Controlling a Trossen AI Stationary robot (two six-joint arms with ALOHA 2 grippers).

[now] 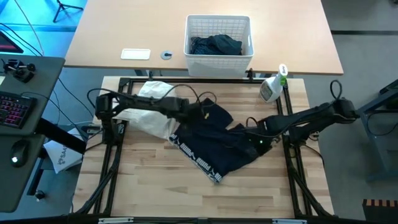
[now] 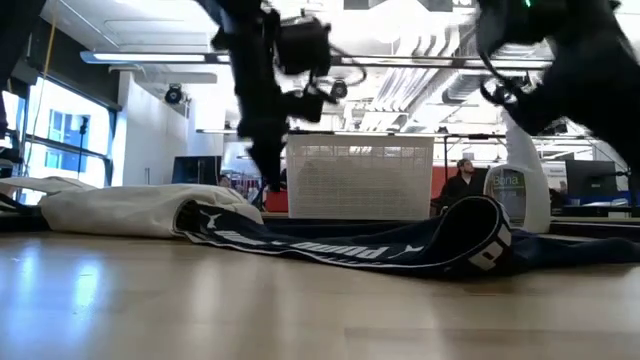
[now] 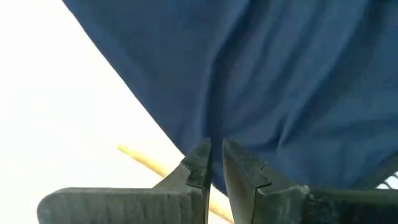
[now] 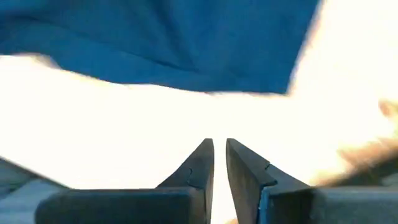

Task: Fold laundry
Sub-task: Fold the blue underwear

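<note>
Now both grippers, left (image 1: 200,112) and right (image 1: 258,142), jaws nearly together and seemingly empty, hover above the dark navy white-banded garment (image 1: 214,140) mid-tabletop.

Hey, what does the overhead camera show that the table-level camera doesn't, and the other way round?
Only the high view shows dark clothes inside the basket, a keyboard at the left and a white tag on the far table. Only the low view shows a person in the room behind. Both show the navy garment with its white-lettered band, white cloth, the white lattice basket and the spray bottle.
</note>
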